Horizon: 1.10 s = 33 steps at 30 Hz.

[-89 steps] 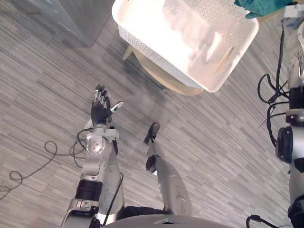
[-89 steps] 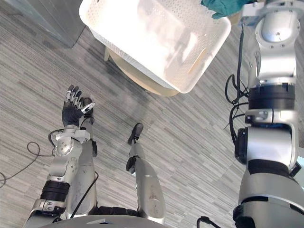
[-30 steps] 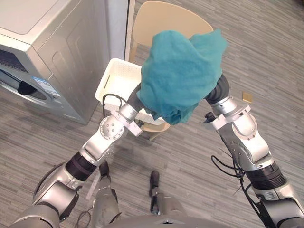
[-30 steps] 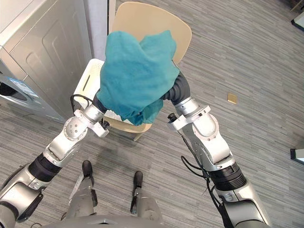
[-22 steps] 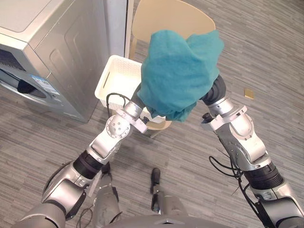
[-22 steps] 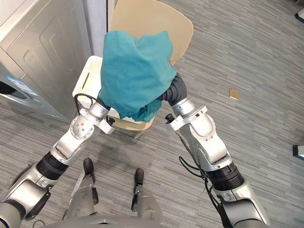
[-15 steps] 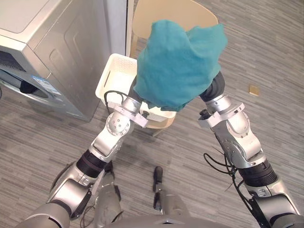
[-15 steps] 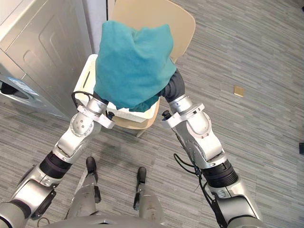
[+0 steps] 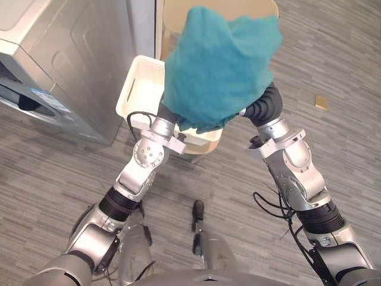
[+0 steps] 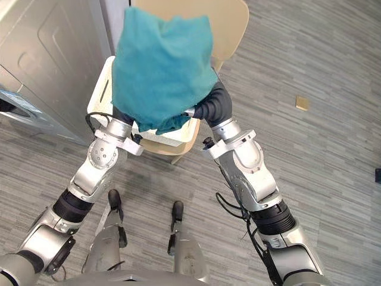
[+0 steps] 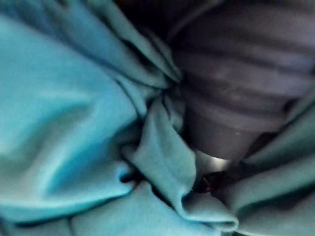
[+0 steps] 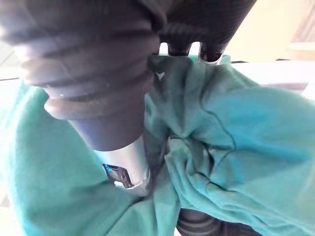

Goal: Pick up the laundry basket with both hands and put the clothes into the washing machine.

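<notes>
**Teal cloth held up over the basket**

From where I stand, the robot has both arms raised to its 12 o'clock, and a big teal cloth (image 9: 220, 59) is bunched and draped over the ends of them. The left robot hand (image 11: 231, 98) and the right robot hand (image 12: 197, 24) are both buried in its folds. With the fabric wrapped so closely around them, I cannot tell whether either one is clamped on the cloth or merely carrying it. The wrist views show creased teal cloth pressed against the dark ribbed covers.

The white laundry basket (image 9: 134, 95) sits on the seat of a pale wooden chair (image 10: 232, 24), not in the robot's grasp. It lies under the hanging cloth and slightly towards 11 o'clock, so much of it is hidden. The grey washing machine (image 9: 71, 53) stands at 10 o'clock, just beside the basket and chair, with the dark opening in its front showing at the edge. A small tan square (image 9: 321, 102) lies on the grey striped floor (image 9: 345, 155) at 2 o'clock, well apart from everything.
</notes>
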{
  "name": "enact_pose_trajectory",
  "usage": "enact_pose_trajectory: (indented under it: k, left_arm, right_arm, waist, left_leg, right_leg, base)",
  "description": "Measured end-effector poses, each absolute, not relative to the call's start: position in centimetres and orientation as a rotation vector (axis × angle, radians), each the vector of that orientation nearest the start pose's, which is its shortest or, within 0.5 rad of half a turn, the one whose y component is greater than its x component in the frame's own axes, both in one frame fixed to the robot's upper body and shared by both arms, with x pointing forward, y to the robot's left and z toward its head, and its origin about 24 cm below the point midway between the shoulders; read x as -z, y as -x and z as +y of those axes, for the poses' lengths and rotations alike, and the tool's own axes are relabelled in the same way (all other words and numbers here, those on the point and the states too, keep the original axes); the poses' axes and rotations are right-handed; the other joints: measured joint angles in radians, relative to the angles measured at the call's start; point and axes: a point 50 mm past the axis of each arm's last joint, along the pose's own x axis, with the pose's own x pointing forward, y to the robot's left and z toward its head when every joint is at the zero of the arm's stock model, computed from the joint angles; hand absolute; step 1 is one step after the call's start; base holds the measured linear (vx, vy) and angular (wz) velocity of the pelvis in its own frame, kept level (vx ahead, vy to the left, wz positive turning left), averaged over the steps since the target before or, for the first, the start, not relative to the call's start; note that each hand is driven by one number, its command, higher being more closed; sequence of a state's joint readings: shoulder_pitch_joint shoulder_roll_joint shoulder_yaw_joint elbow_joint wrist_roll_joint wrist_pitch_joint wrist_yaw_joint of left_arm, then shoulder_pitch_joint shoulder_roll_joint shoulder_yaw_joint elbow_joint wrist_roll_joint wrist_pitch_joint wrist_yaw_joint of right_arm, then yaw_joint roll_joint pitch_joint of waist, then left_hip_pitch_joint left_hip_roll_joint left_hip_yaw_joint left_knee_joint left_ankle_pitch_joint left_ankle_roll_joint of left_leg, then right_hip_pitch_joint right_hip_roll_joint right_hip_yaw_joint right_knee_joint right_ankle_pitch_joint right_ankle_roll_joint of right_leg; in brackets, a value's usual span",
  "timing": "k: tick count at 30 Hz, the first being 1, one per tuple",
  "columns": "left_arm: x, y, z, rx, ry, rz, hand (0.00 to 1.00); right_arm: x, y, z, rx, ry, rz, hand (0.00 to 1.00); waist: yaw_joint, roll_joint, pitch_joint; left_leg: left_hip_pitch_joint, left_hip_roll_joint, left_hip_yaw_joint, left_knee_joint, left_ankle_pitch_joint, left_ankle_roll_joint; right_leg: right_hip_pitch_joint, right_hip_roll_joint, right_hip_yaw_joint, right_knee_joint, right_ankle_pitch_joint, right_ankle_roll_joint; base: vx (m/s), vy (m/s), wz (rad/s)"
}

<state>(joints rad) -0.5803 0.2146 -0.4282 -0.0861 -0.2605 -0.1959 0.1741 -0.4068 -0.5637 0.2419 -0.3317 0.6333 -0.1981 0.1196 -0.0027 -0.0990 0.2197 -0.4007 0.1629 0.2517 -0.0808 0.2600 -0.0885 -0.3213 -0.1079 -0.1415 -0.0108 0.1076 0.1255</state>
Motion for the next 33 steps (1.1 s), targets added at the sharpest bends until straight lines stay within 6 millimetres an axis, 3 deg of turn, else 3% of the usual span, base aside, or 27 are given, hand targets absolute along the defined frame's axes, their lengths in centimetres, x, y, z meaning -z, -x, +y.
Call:
enact_pose_trajectory:
  k: [12,19,24,29,33]
  left_arm:
    - [-23.7,-29.6,5.8,0.375,0.068,-0.779,1.0]
    - [-25.2,-30.2,7.2,0.285,0.119,-0.816,1.0]
    - [-23.8,-31.7,9.4,0.188,0.025,-0.762,1.0]
    - [-21.8,-31.9,13.4,0.057,-0.054,-0.707,1.0]
    - [-21.6,-31.8,14.8,0.009,-0.074,-0.699,1.0]
  right_arm:
    - [-23.6,-26.1,-13.3,-0.601,-0.055,-0.777,0.0]
    - [-21.4,-26.9,-14.4,-0.598,0.017,-0.645,0.0]
    - [-21.1,-27.1,-16.9,-0.537,0.089,-0.6,0.0]
    - [-20.5,-26.3,-19.9,-0.447,0.124,-0.565,0.0]
    - [-19.6,-26.0,-20.5,-0.439,0.124,-0.533,0.0]
  waist:
    - [-0.008,-0.003,0.049]
    - [-0.014,-0.008,0.053]
    - [-0.022,-0.008,0.053]
    - [-0.025,-0.01,0.053]
    - [-0.034,-0.011,0.053]
  left_leg:
    - [-0.033,-0.001,-0.001,0.0,0.004,0.003]
    - [-0.034,0.0,-0.001,0.0,0.004,0.004]
    - [-0.027,0.002,0.005,0.0,0.004,0.003]
    - [0.003,0.006,0.026,-0.006,-0.003,-0.005]
    - [0.005,0.007,0.029,-0.006,-0.003,-0.004]
  right_leg:
    - [-0.026,0.001,-0.004,-0.013,0.015,0.007]
    - [-0.027,0.002,-0.004,-0.013,0.017,0.007]
    - [-0.026,0.002,0.001,-0.012,0.018,0.006]
    - [-0.01,0.005,0.022,-0.013,0.01,-0.002]
    - [-0.01,0.005,0.026,-0.012,0.012,-0.002]
  base:
    - [0.0,0.0,0.0]
    - [0.0,0.0,0.0]
    - [-0.01,-0.008,-0.04]
    - [-0.01,-0.024,-0.11]
    - [0.0,0.0,0.0]
